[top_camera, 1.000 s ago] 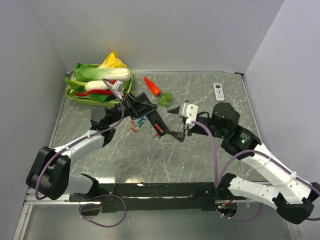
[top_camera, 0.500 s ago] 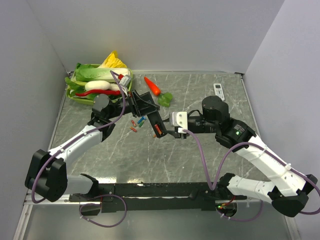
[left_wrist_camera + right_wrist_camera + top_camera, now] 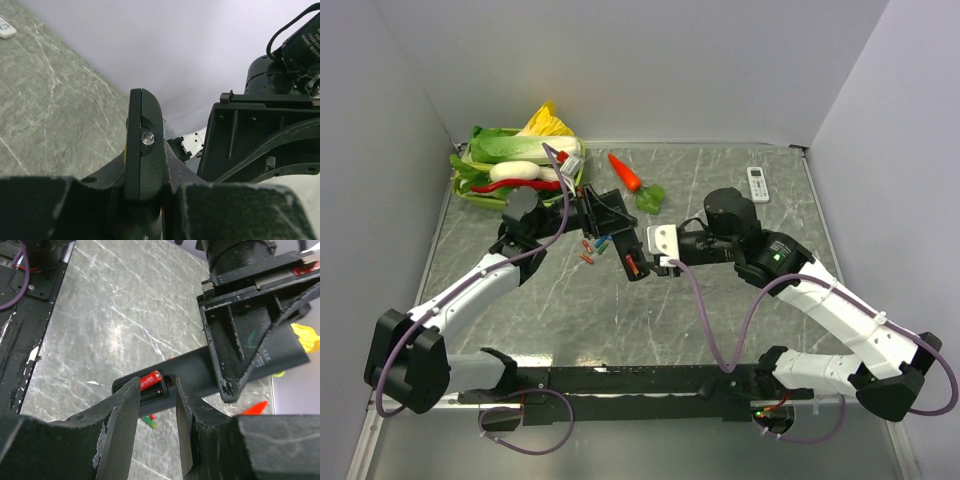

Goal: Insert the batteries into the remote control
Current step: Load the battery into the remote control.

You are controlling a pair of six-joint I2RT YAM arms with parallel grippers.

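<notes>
My left gripper (image 3: 595, 212) squeezed the remote control (image 3: 626, 250) up in the air. My right gripper (image 3: 646, 266) stood narrow over the red battery (image 3: 149, 380) inside it. I couldn't tell if it gripped. The battery looked small, hard and slippery, so I'd pinch its middle.

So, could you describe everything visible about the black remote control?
The remote control is a slim black bar, plastic by its look. The left gripper holds one end with its jaws shut, and the remote seems raised above the table, slanted. Its free end shows an open compartment with one red battery lying inside. The right gripper has its jaws apart, one on each side of that compartment; whether they touch it is unclear. No buttons are visible.
</notes>
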